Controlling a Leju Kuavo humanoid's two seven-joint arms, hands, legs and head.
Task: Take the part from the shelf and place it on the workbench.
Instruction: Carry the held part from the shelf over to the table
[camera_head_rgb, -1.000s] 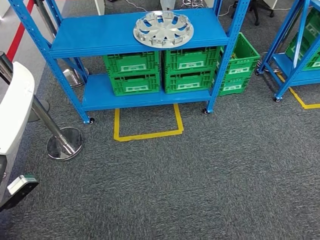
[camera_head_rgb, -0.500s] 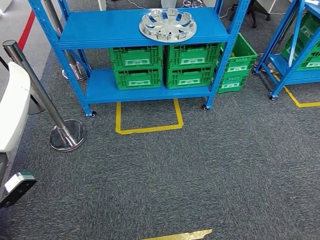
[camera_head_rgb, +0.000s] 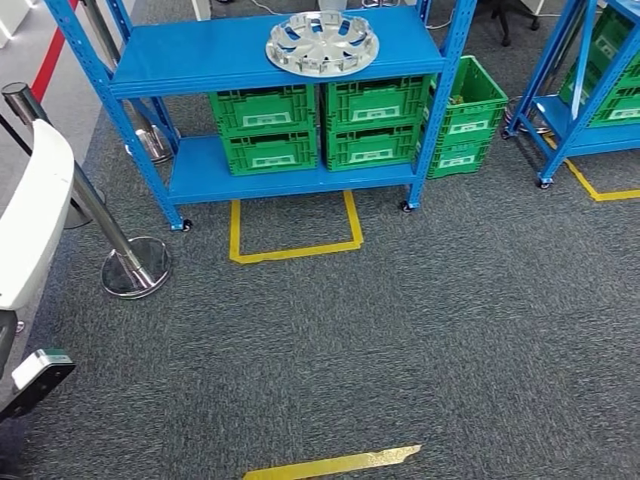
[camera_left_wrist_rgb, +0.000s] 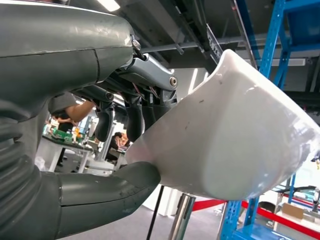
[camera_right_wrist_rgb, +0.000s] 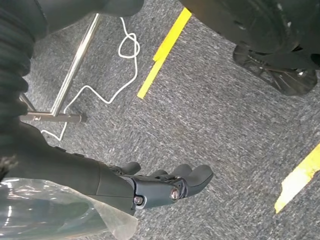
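My left hand (camera_left_wrist_rgb: 113, 130) grips a large white moulded part (camera_left_wrist_rgb: 234, 130), thumb under its edge and dark fingers over it. In the head view the same white part (camera_head_rgb: 30, 220) juts in at the left edge, above the floor. A silver wheel cover (camera_head_rgb: 322, 43) lies on the top board of the blue shelf (camera_head_rgb: 189, 60) ahead. My right hand (camera_right_wrist_rgb: 162, 185) hangs over the grey carpet with its fingers loosely stretched and nothing in them.
Green crates (camera_head_rgb: 317, 125) fill the shelf's lower level, with two more stacked beside it (camera_head_rgb: 464, 120). A chrome barrier post (camera_head_rgb: 136, 268) stands at the left. A yellow taped square (camera_head_rgb: 294, 250) and a yellow strip (camera_head_rgb: 332, 463) mark the carpet. A second blue shelf (camera_head_rgb: 581, 90) stands at the right.
The whole picture has shifted: the camera has moved back from the shelf, and a yellow strip has come into view at the bottom. The white part stays at the left edge.
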